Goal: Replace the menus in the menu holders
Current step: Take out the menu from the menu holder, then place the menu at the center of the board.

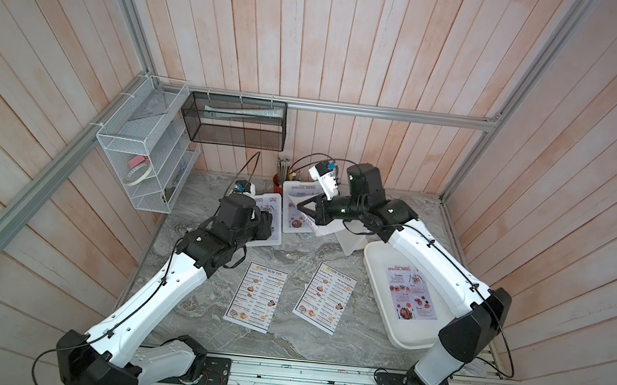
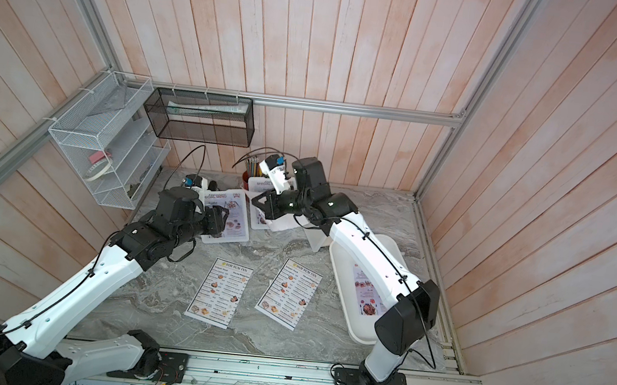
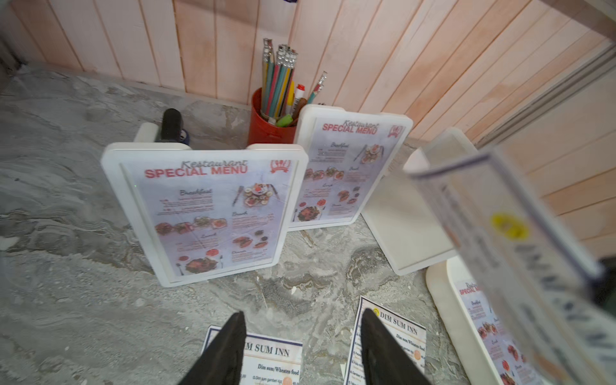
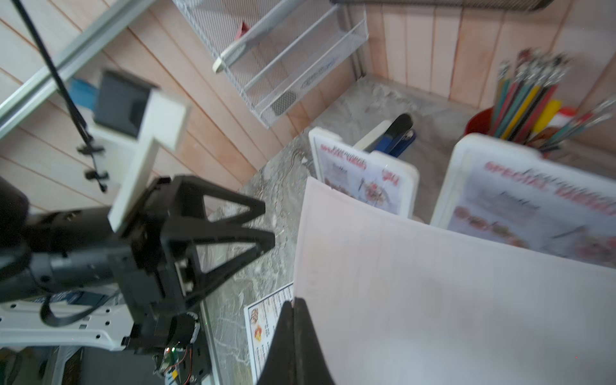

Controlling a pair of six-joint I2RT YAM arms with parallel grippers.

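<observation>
Here, right gripper [image 4: 295, 303] pinches a DIM SUM INN menu [image 4: 433, 283]; left gripper [image 3: 302, 314] gapes empty. Vacant menu holder [image 3: 400, 216] sits just right of that menu.

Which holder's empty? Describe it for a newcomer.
Find the large white tray on the robot's right. At its far corner stands the empty holder, last in a row of three. The middle holder and the left holder show lilac SPECIAL MENU sheets; this frame is blank white.

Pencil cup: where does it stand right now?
In both top views, the red pencil cup stands against the back wall, just behind the middle menu holder.
</observation>
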